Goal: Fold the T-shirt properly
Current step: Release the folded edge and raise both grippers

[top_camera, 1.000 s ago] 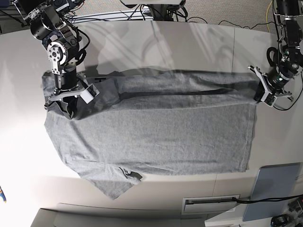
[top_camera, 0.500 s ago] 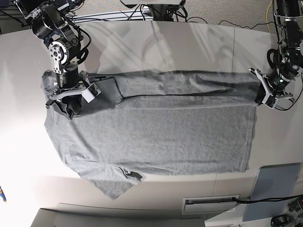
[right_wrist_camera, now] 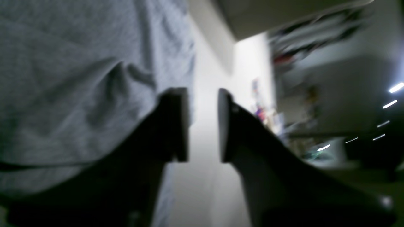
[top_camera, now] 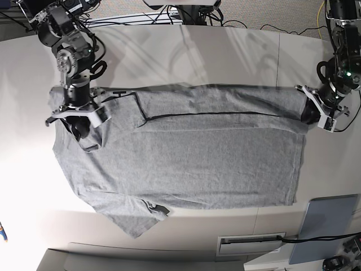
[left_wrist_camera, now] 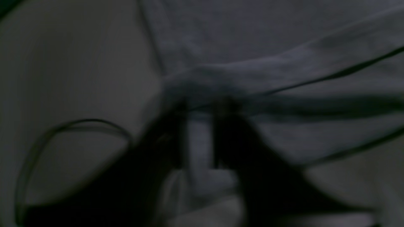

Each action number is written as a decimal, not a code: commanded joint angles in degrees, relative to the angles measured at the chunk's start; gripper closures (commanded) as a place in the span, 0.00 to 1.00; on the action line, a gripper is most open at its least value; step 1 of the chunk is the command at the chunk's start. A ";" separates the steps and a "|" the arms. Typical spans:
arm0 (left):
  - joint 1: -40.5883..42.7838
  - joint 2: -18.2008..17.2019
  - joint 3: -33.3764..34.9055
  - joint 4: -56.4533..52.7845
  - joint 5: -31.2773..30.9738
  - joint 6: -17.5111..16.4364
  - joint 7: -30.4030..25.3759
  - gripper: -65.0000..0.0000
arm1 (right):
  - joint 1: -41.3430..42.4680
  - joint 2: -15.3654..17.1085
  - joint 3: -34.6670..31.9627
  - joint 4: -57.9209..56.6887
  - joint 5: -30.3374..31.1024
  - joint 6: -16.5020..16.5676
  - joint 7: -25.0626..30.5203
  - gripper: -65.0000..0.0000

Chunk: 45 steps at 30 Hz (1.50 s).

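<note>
The heather-grey T-shirt (top_camera: 192, 158) lies spread on the white table (top_camera: 225, 51), with its far edge folded over into a long band. At the table's right end my left gripper (top_camera: 309, 116) is slightly open around the end of that band. The dark, blurred left wrist view shows cloth (left_wrist_camera: 284, 37) between the left gripper's parted fingers. My right gripper (top_camera: 76, 125) hovers over the shirt's left end near the sleeve. In the right wrist view the right gripper (right_wrist_camera: 203, 94) stands open with bare table in the gap and the shirt (right_wrist_camera: 63, 78) beside its left finger.
A grey flat pad (top_camera: 330, 226) overhangs the lower right corner, beside a white slotted fixture (top_camera: 251, 244) at the front edge. Cables (top_camera: 180, 14) run behind the table's far edge. One shirt sleeve (top_camera: 135, 223) points toward the front edge.
The right gripper has opened and let go of the shirt's left end, which now lies flatter. The folded band has settled onto the shirt. The left gripper has shifted slightly and opened a little.
</note>
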 commanded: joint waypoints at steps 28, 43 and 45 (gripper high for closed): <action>7.63 6.78 -0.66 -8.28 -3.61 0.87 8.92 1.00 | -8.81 -8.20 14.08 -13.44 18.45 9.94 0.98 1.00; 24.59 6.03 -0.72 -2.75 -2.75 -1.38 8.79 1.00 | -27.43 -8.22 18.88 -2.08 15.43 9.73 0.00 1.00; 26.34 6.01 -0.72 -1.66 -2.75 -1.38 8.79 1.00 | -29.97 -8.22 21.05 -1.18 15.45 9.84 0.61 1.00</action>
